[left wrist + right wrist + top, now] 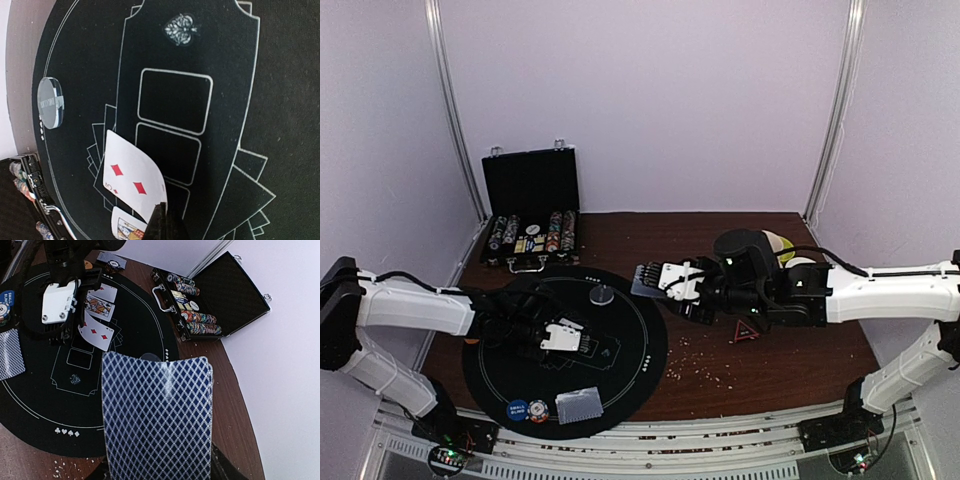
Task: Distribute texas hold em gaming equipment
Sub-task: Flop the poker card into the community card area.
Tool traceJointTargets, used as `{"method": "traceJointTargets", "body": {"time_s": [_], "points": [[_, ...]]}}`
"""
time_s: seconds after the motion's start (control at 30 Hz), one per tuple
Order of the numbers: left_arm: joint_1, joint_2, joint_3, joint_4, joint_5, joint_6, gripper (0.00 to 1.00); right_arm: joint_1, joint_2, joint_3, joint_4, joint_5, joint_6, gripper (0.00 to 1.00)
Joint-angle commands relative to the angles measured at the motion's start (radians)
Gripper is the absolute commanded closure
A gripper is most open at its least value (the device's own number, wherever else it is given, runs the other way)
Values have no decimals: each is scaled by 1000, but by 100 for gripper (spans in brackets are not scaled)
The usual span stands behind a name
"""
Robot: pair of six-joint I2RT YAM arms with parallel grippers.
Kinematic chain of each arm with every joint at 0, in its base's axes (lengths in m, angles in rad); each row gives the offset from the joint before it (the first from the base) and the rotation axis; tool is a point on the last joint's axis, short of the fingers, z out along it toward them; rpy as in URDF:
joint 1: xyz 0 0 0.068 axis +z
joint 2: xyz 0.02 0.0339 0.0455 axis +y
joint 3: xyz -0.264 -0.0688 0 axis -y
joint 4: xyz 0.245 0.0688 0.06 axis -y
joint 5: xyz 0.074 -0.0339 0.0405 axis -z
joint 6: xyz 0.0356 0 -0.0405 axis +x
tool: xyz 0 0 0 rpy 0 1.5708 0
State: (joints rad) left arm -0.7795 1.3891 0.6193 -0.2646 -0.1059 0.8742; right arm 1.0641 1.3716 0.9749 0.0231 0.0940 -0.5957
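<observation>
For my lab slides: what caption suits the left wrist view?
Left gripper holding a face-up diamonds card over the black mat, clear disc at its edge.

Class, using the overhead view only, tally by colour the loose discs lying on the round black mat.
Clear grey disc: 1
Blue disc: 1
Red-white disc: 1
Orange disc: 1
Total: 4

A lab booth: plain white walls (650, 100), metal corner posts (455, 110), bench-mounted robot arms (410, 305).
</observation>
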Motion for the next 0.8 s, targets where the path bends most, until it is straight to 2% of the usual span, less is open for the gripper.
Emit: {"method": "traceJointTargets", "body": {"time_s": [0.0,0.3,0.77], "points": [[4,19,27,-85,79,-81,100,-5,-45,-20,7,25,10,52],[5,42,46,-141,72,-150,100,-7,-56,-27,6,30,4,52],[5,37,7,-62,2,-128,100,-7,-63,-31,3,29,0,52]]}}
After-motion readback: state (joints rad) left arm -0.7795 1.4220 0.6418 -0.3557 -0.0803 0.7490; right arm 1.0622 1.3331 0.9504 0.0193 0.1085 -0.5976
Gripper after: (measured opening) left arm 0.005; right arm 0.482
